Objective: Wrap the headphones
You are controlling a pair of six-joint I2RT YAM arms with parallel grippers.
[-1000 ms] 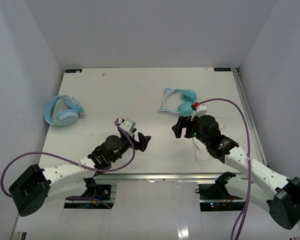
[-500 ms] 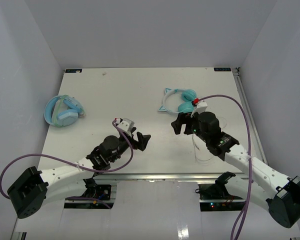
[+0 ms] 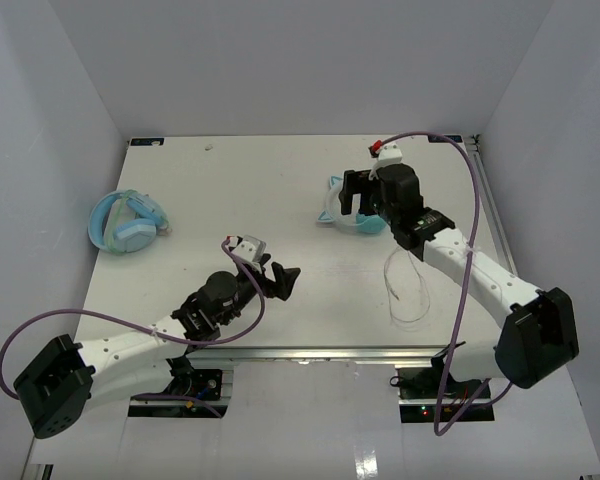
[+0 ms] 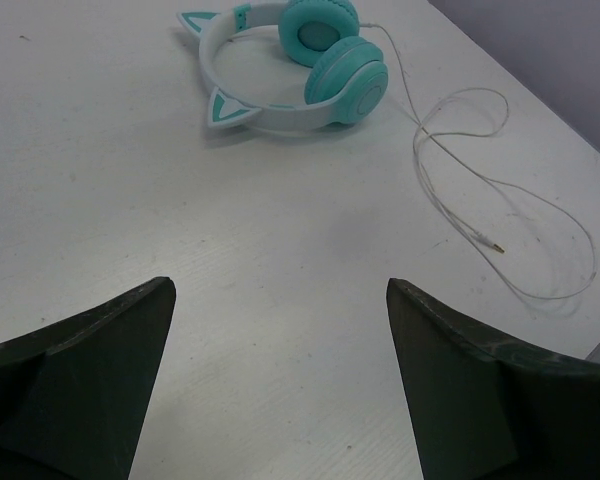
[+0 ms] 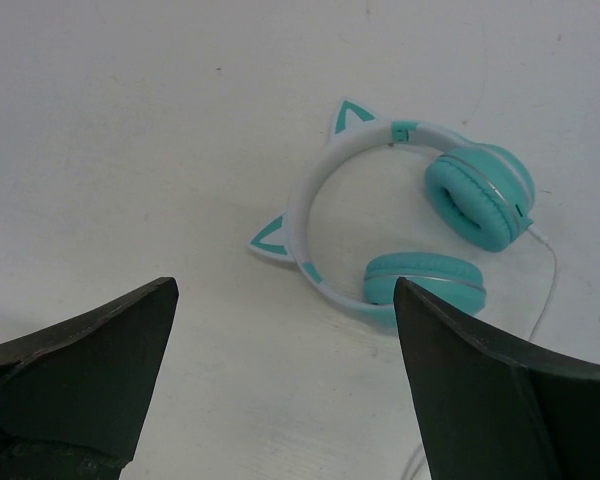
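Both jaws gape empty, and lifting the headphones (image 5: 420, 278) beneath the right jaws could drag the loose cable (image 4: 480, 238) into tangles.

The headphones (image 4: 345, 85) lie flat on the white table (image 4: 130, 210), both teal ear cups side by side, with the pale headband curving away from them. Two pointed cat ears (image 4: 225, 108) jut from the outer edge of that band. A thin white cable (image 4: 418, 150) leaves the cups and wanders off in loose loops, ending in a small plug. Nearer than the headphones and well apart from them, the left gripper (image 4: 278, 300) has its dark fingers (image 4: 90, 370) spread wide with only bare table between them.
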